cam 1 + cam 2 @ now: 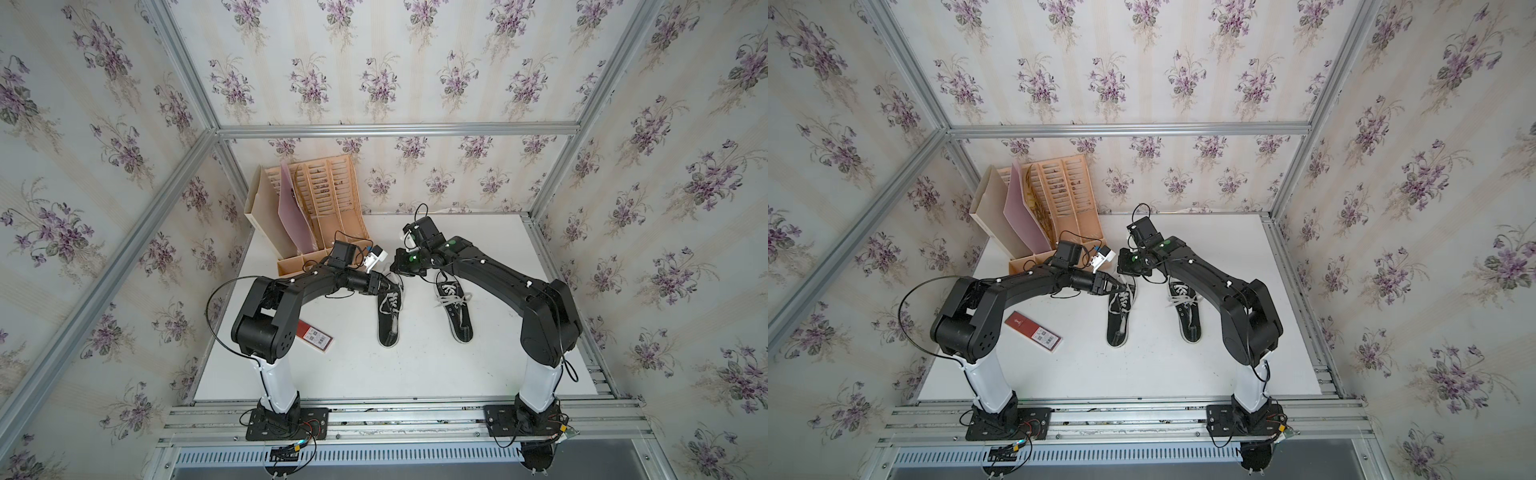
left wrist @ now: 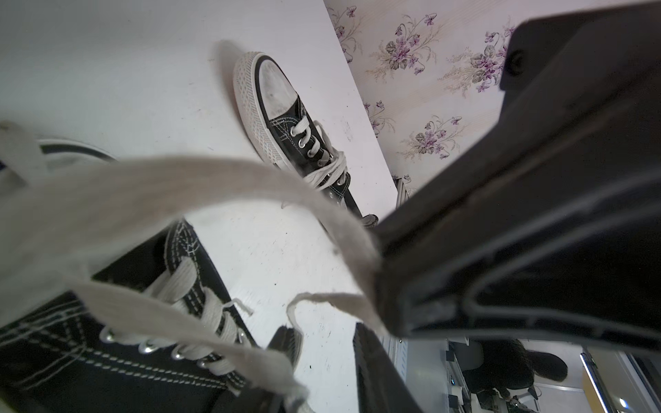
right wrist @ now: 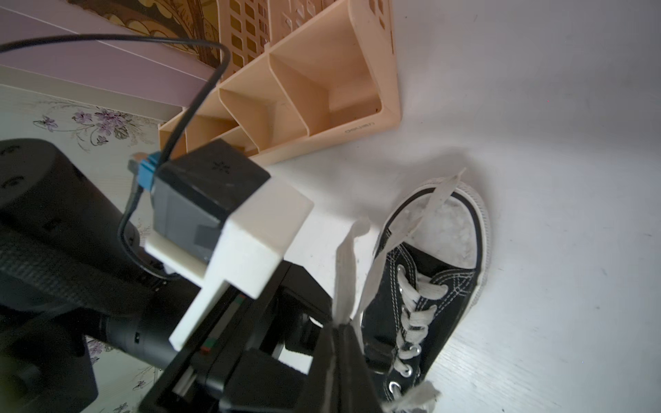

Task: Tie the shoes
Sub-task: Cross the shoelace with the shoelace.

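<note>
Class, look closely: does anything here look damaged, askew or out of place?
The lace on the shoe nearer the left arm has frayed, ragged ends. A red packet lies slantwise beside that arm, unrelated to shoe-tying.

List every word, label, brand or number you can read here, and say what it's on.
No text is legible.
Beige organizer: embossed brand mark on its front lip, too blurred to read.
Red flat pack: barcode and QR labels, print too small to read.
Shoes: no lettering visible.
</note>
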Robot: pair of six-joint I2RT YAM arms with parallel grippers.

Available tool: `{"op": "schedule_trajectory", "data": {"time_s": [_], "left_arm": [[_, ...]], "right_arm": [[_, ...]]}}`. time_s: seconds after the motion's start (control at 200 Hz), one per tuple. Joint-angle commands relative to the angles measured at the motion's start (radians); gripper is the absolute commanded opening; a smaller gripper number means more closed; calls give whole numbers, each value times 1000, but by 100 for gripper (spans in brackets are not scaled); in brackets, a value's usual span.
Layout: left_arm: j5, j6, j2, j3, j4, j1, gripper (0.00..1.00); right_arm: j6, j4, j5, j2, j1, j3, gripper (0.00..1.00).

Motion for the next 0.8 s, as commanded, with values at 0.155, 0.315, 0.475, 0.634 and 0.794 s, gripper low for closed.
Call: {"op": "schedule_trajectory", "data": {"time_s": [0.155, 0.315, 0.475, 0.634, 0.794], "left_arm": [[29, 7, 19, 15, 29, -17, 37], [25, 5, 32, 27, 34, -28, 40], [1, -3, 58, 50, 40, -42, 41], [-25, -13, 59, 62, 52, -55, 32], [-55, -13, 37, 56, 45, -55, 13]], "right_arm": [[64, 31, -4, 4, 2, 5, 0], [96, 60, -28, 11, 3, 2, 0], [117, 76, -41, 11, 4, -7, 0], [120, 79, -35, 11, 4, -15, 0], [89, 66, -22, 3, -6, -17, 0]]}}
